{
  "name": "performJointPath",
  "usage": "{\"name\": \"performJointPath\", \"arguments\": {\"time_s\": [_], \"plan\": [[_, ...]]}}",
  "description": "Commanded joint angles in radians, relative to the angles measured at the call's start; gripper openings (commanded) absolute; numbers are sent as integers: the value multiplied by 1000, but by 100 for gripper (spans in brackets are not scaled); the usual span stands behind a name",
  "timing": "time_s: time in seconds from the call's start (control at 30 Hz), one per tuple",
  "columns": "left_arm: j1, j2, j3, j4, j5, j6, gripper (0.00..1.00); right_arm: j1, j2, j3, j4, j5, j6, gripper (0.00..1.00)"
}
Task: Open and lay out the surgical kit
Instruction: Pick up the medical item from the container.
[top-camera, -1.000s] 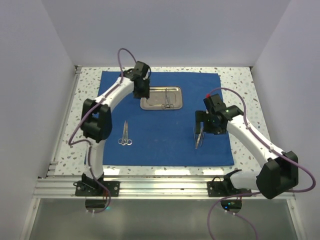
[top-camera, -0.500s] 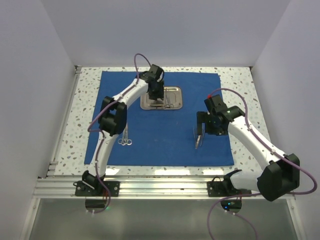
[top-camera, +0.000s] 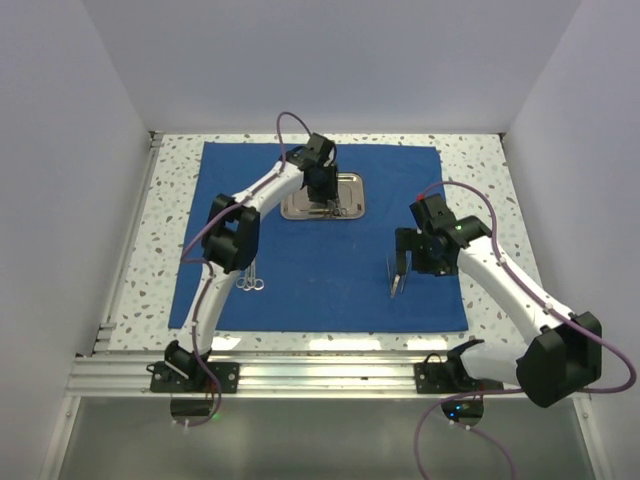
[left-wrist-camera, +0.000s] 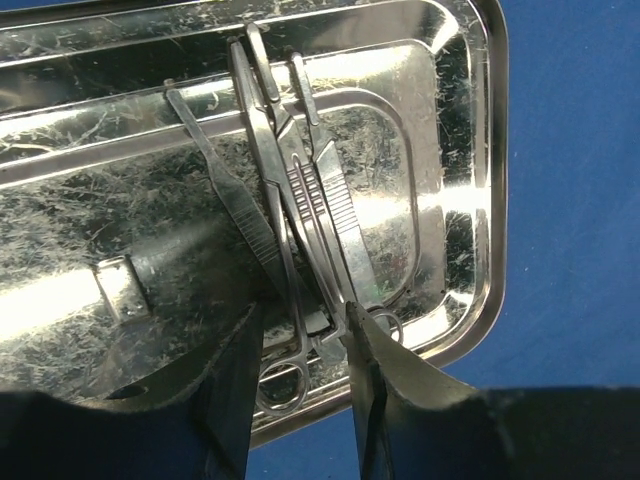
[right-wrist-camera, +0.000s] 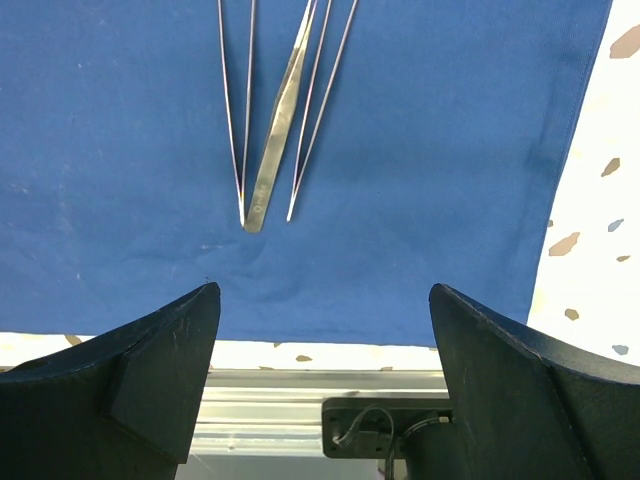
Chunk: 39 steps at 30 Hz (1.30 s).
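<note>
Royal-blue cloth wrap (top-camera: 330, 290) is lying open and flat on the speckled bench (top-camera: 480, 160). Scissors (top-camera: 252, 283) are lying on its left part, half hidden by the left arm.

Left tool (left-wrist-camera: 300, 375) is working inside the steel tray (left-wrist-camera: 470, 150) at the cloth's far middle. Its fingers are set narrow, straddling the near ends of a crossed pile: serrated tweezers (left-wrist-camera: 240, 210), a ring-handled clamp (left-wrist-camera: 283, 380) and a flat-handled piece (left-wrist-camera: 335, 200). I cannot tell if the pads are already pressing.

- Judging the step as lifting one instrument out. The pieces are overlapping, so the squeeze should be taking one handle only.
- Lift straight up and slowly; a ring or tip could be snagging a neighbour or dragging the tray.

Right tool (right-wrist-camera: 322, 300) is hanging wide and empty above the cloth's right part, just right of three thin tweezers (right-wrist-camera: 283, 120) lying side by side.

Writing: a faint mark is showing near the flat tweezer's tip, too small to read. Nothing else is lettered.
</note>
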Motion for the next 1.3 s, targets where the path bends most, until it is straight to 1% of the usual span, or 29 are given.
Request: {"name": "performJointPath", "arguments": {"time_s": [0.0, 0.17, 0.23, 0.47, 0.5, 0.67, 0.9, 0.97, 1.03, 1.07, 1.1, 1.2, 1.27], "plan": [[-14, 47, 15, -9, -6, -6, 41, -6, -30, -5, -5, 13, 9, 89], [-16, 83, 20, -80, -62, 3, 33, -6, -27, -8, 5, 11, 7, 89], [-16, 96, 18, -93, -67, 7, 27, -6, -22, -10, 12, 10, 6, 89], [-22, 155, 4, -185, -102, 30, 17, -4, -21, -13, 24, 11, 0, 89], [-22, 164, 9, -198, -136, 32, 16, -6, -21, -14, 25, 13, 0, 89], [-25, 221, 29, -291, -176, 63, 14, -4, -21, -19, 35, 11, -2, 90], [-43, 274, 37, -385, -286, 101, 12, -6, -19, -24, 53, 7, -5, 90], [-51, 277, 18, -394, -320, 107, 11, -4, -16, -24, 55, 2, -5, 90], [-54, 279, 7, -402, -339, 107, 7, -6, -18, -25, 59, 1, -6, 90], [-55, 276, 1, -405, -348, 109, 5, -4, -19, -25, 61, -1, -6, 90], [-55, 274, -2, -403, -355, 109, 0, -4, -19, -27, 61, -1, -6, 90], [-55, 252, -3, -385, -336, 109, 0, -6, -24, -28, 62, -7, -6, 90], [-55, 209, -8, -350, -305, 110, 0, -4, -25, -27, 62, -10, -9, 90]]}}
